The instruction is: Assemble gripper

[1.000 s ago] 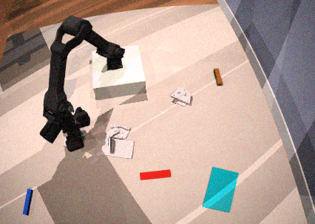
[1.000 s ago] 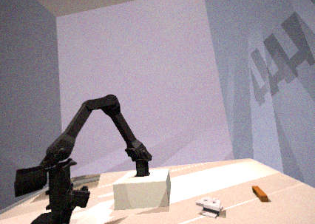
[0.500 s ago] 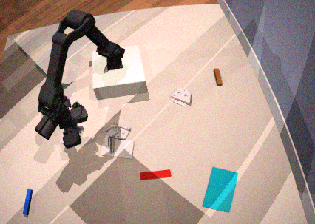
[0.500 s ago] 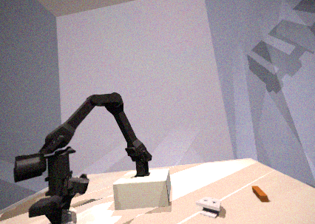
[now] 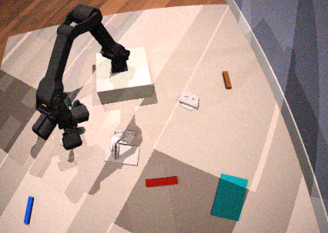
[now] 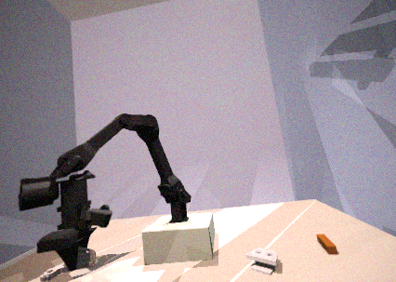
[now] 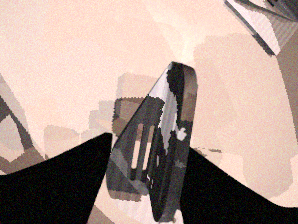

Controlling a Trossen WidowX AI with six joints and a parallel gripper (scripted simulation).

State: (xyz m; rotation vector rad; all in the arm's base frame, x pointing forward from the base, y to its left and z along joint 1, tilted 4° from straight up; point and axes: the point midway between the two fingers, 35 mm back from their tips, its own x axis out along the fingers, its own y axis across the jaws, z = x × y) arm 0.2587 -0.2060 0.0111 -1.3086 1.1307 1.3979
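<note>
My gripper is shut on a jaw. The jaw is a grey-white plate with slots and a rounded upper end, tilted between the black fingers in the wrist view. It appears slightly raised; the fingers mostly hide it in the top view. The gripper base lies right of my gripper, with the other, pale curved jaw standing on it; whether that jaw is fully seated I cannot tell. The base and that jaw show partly at the wrist view's top right. The white housing plate lies apart, its two holes visible.
The arm stands on a white block. A red bar and a teal sheet lie in front of the base and to the right. A blue bar is front left; an orange bar is far right.
</note>
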